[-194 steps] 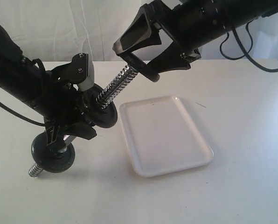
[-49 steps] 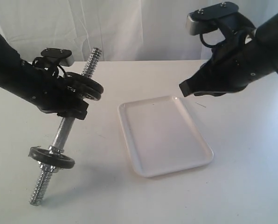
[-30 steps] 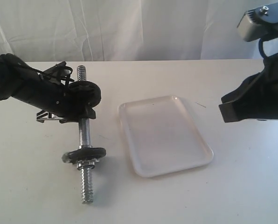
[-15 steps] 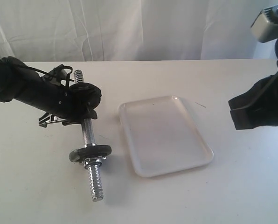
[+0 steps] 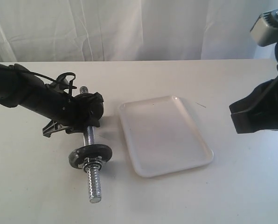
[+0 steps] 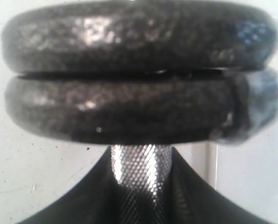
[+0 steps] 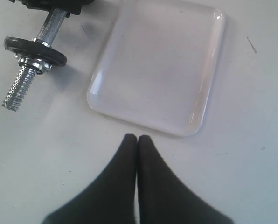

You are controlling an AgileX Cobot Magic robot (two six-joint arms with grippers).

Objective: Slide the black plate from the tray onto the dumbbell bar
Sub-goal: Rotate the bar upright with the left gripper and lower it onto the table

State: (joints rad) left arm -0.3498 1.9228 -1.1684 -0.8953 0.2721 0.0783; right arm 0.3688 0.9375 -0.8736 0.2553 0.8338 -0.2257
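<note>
— Left of the tray (image 5: pixel 128 140) on the exterior feed, I see my left tool (image 6: pixel 141 196) pinching the dumbbell bar (image 5: pixel 88 137). What does the wrist feed add?
— Two black discs stacked tight by that grip, which the arm half hides from outside. The black plate (image 6: pixel 139 37) is the one farther from the knurled grip, touching the other disc (image 6: pixel 129 112) and off the tray
— Count?
— I make three discs: that pair, plus a third disc (image 5: pixel 90 154) with a steel nut (image 5: pixel 93 164) near the free threaded end. One bar, and one tray, flat on the bench (image 5: pixel 223 196). My right tool (image 7: pixel 137 140) is pressed together, hovering beside the tray
</note>
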